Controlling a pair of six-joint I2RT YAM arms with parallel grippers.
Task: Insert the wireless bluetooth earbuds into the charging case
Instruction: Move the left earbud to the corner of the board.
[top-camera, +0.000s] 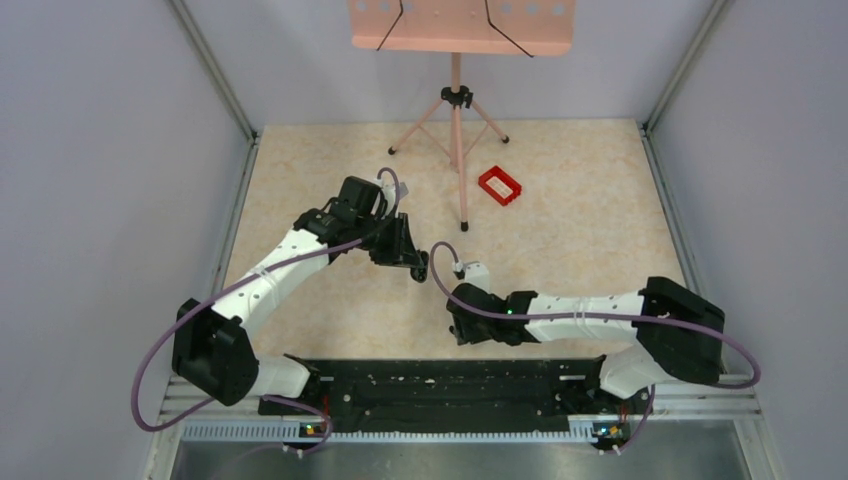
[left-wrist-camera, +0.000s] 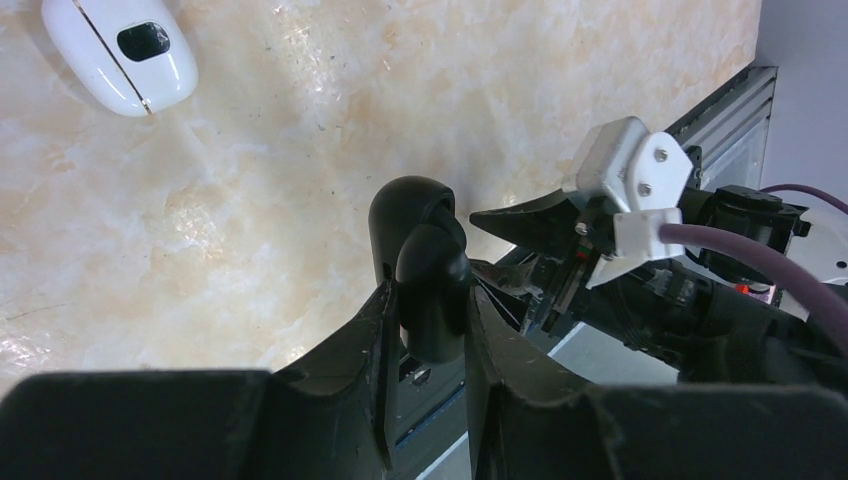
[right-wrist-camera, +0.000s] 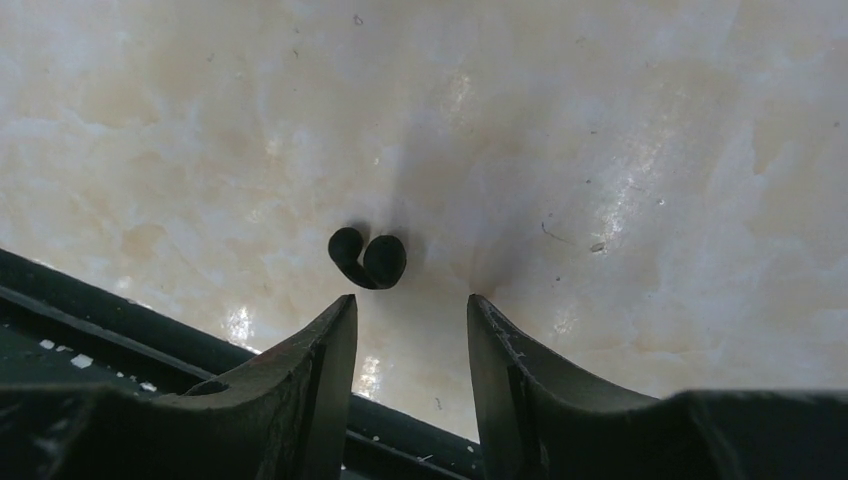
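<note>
Left arm: I see it reaching up from its base at the near left corner, elbow bent, wrist turned in toward table centre. Left claw is clenched on the glossy black oval charging case. The case stands upright between the fingers, its top poking out past the tips. I can't tell from my feeds whether the lid is open. Count: one case.

Far left on the left wrist feed there's one small glossy white rounded object with a black oval window. It lies on the beige marble-look tabletop, well apart from the case.

Centre: the two claws are near each other, not touching.

Right arm: laid out low, running from its base at the near right corner leftward, alongside the black base rail. Right claw is released, fingers apart with nothing between them, low over the table. One tiny black rounded earbud lies loose on the tabletop. It sits just beyond the tip of the finger on the left of that view, untouched. Count: one earbud.

Further back, right of centre: one small red rectangular plastic frame, well apart from both claws. Near it stands one pink tripod music stand.
</note>
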